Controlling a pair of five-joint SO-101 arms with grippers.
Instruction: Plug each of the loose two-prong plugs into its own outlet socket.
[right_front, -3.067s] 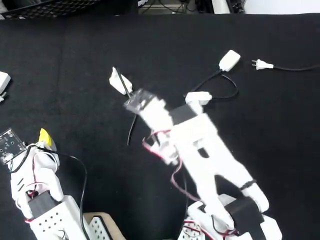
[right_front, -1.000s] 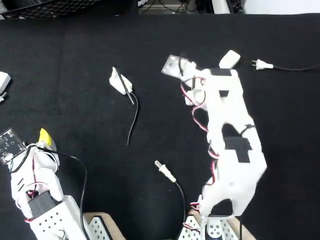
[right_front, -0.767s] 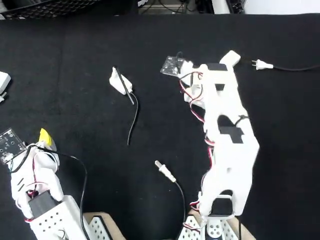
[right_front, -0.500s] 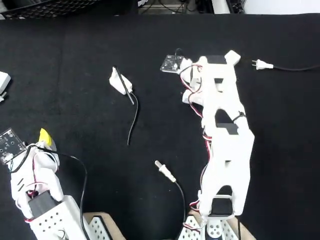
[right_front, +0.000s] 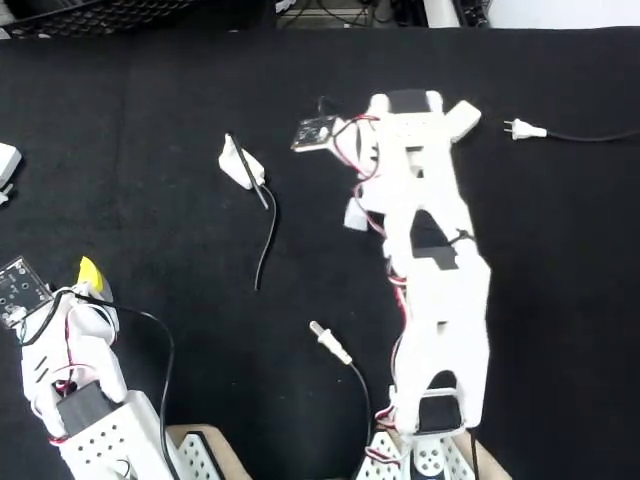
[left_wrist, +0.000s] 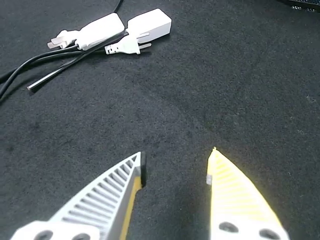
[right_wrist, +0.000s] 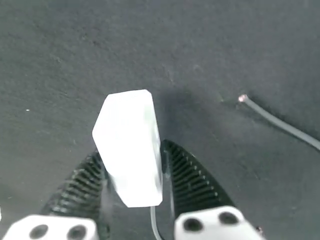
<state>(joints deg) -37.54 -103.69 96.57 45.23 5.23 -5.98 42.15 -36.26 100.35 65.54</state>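
Right pincer (right_wrist: 132, 156) pinches a white socket block (right_wrist: 129, 150) by its long sides, near the middle of the table (right_wrist: 225, 45); left pincer (left_wrist: 175, 162) is spread. Light, hard, smooth plastic, probably slippery; its cord may tug, so a mid-body hold suits.

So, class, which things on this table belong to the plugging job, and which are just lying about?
Job: white socket beside the right arm; two-prong plug next to it; loose plug near the arm bases; white block in the right gripper.
Lying about: black mesh basket at the far edge; tan board at the near edge.
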